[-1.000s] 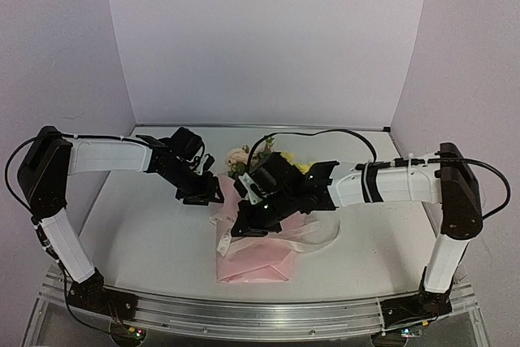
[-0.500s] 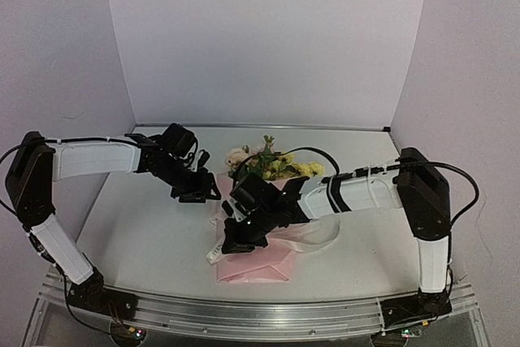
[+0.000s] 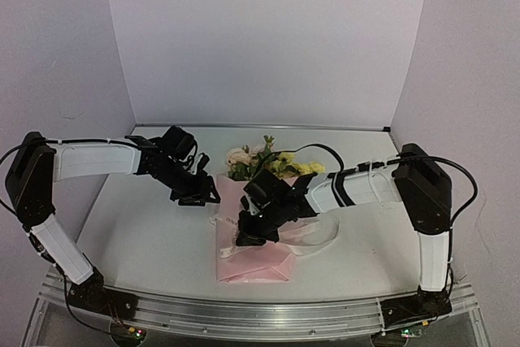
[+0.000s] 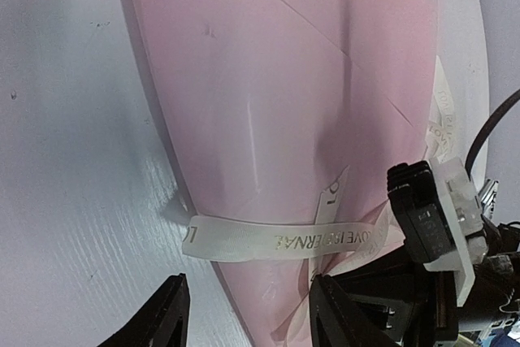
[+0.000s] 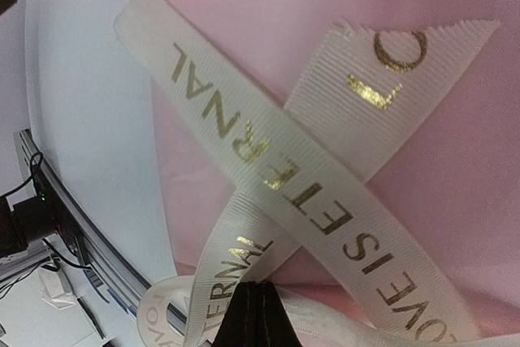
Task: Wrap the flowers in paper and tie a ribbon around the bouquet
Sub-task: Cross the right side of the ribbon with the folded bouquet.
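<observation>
The bouquet (image 3: 252,253) lies on the table as a pink paper (image 4: 309,103) cone, with the flowers (image 3: 268,164) sticking out at its far end. A cream ribbon (image 4: 276,239) with gold lettering bands the cone's narrow part, and its loose strands cross over the pink paper (image 5: 268,168). My right gripper (image 3: 248,237) is low over the cone's waist, and in the right wrist view this gripper (image 5: 260,314) is shut on a ribbon strand. My left gripper (image 3: 199,194) hovers at the cone's left edge. This gripper (image 4: 248,323) is open, its fingers well up from the cone's narrow end.
A slack loop of ribbon (image 3: 317,237) lies on the table (image 3: 146,233) right of the cone. The right arm's wrist (image 4: 431,217) crowds the cone's right side. The metal rail (image 3: 244,314) runs along the front edge and lilac walls close in on three sides.
The right arm stretched out across the bouquet; its gripper slid toward the front along the cone, then came back a little to the right. The left gripper hardly moved.
</observation>
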`<state>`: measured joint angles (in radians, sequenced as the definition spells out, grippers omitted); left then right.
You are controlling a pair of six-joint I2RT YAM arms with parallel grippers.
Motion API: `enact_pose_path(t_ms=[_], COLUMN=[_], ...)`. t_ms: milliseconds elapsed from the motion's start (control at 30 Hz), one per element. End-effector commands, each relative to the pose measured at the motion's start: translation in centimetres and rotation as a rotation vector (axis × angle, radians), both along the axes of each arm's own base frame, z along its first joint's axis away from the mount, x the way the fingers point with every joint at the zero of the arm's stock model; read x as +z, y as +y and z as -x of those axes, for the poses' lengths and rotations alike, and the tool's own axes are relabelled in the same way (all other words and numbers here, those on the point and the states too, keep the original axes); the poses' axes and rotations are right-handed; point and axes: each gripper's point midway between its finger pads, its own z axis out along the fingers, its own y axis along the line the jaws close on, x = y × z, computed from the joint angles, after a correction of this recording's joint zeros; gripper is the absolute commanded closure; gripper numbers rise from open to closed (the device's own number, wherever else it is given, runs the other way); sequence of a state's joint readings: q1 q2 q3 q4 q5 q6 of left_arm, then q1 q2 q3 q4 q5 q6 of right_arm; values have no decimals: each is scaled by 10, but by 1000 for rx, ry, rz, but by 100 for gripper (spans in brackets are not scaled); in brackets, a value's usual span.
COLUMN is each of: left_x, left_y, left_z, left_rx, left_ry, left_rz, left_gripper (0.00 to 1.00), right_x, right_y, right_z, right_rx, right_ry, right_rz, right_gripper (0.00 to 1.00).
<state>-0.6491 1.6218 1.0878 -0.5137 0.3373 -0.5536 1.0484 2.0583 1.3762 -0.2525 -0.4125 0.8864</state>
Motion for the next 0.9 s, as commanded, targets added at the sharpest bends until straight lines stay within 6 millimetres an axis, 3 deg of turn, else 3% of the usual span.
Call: enact_pose_path(t_ms=[0, 100, 267, 367, 567, 733, 867], left_x=[15, 16, 19, 20, 22, 22, 23], left_y=[-9, -11, -17, -20, -22, -19, -18], left_z=[-9, -10, -16, -19, -17, -14, -13], left_rx=[-13, -16, -25, -24, -20, -17, -18], left_ry=[-46, -48, -52, -55, -49, -50, -53], left_rz=[42, 45, 56, 62, 80, 81, 83], left_gripper=[48, 48, 48, 48, 48, 48, 49], right_x=[25, 27, 43, 52, 62, 59, 59], right_y=[4, -1, 7, 1, -11, -31, -30], right_z=[-14, -30, -47, -58, -65, -79, -92], right_rx=[-58, -123, -163, -207, -245, -337, -391], right_ry=[-37, -46, -84, -135, -179, -180, -177], right_rz=[-49, -36, -34, -9, 36, 89, 87], right_gripper=[100, 100, 96, 88, 62, 56, 53])
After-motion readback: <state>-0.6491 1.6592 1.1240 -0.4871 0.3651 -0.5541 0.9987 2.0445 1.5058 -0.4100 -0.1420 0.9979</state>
